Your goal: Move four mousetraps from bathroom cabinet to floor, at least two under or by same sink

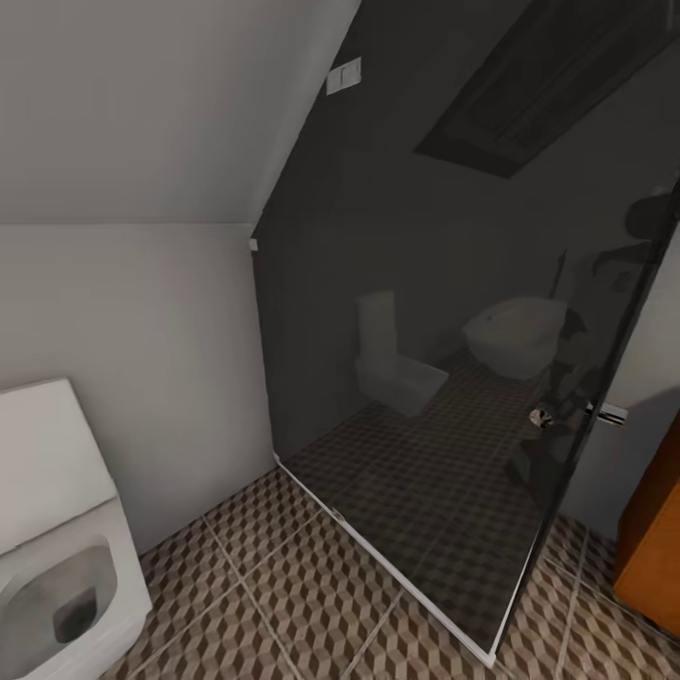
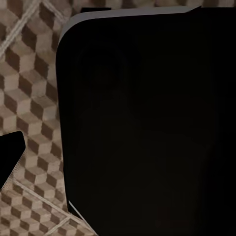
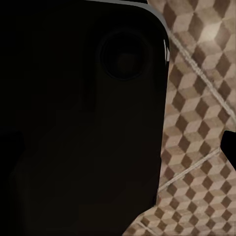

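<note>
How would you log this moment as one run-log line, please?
phase: in transit | ahead: dark glass panel | left: toilet | right edge: cabinet | bathroom floor | grippers: unreadable

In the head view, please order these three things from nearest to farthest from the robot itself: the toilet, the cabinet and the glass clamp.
1. The toilet, low on the robot's left, and the cabinet, low on its right. Both are close, but the toilet is the nearer.
2. The glass clamp, high on the edge of the dark glass panel, is clearly the farthest.
</note>
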Robot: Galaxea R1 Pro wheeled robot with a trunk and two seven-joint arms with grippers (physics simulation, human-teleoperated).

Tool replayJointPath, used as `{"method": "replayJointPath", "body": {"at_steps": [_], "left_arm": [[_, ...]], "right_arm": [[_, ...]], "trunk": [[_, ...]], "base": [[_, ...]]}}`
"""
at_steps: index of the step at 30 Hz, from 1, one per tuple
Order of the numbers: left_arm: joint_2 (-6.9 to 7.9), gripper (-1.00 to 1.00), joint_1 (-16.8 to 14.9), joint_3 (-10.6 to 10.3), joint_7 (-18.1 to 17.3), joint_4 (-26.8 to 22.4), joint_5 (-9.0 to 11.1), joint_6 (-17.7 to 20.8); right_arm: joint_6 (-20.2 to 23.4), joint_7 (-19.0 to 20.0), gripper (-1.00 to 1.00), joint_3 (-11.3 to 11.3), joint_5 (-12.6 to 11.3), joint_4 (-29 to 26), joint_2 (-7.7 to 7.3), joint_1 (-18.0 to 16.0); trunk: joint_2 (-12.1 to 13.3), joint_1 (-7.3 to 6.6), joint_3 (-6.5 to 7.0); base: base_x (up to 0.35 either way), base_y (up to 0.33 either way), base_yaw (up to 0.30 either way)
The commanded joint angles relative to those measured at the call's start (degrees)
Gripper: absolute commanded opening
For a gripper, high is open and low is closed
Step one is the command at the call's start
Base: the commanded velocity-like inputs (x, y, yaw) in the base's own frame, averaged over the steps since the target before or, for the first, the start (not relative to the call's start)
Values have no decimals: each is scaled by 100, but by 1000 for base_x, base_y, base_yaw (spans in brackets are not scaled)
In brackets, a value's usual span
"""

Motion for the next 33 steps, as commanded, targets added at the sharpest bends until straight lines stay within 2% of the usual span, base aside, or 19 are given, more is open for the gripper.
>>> {"method": "replayJointPath", "body": {"at_steps": [1,33], "left_arm": [[-8,100,-1,6,-2,-4,2,-6],[-28,100,-1,24,-55,-14,2,-13]], "right_arm": [[-18,7,100,4,5,1,-2,-1],[-26,7,100,3,-4,1,-4,-1]], "trunk": [[-2,0,-4],[-2,0,-4]], "base": [[0,0,-297],[0,0,-296]]}}
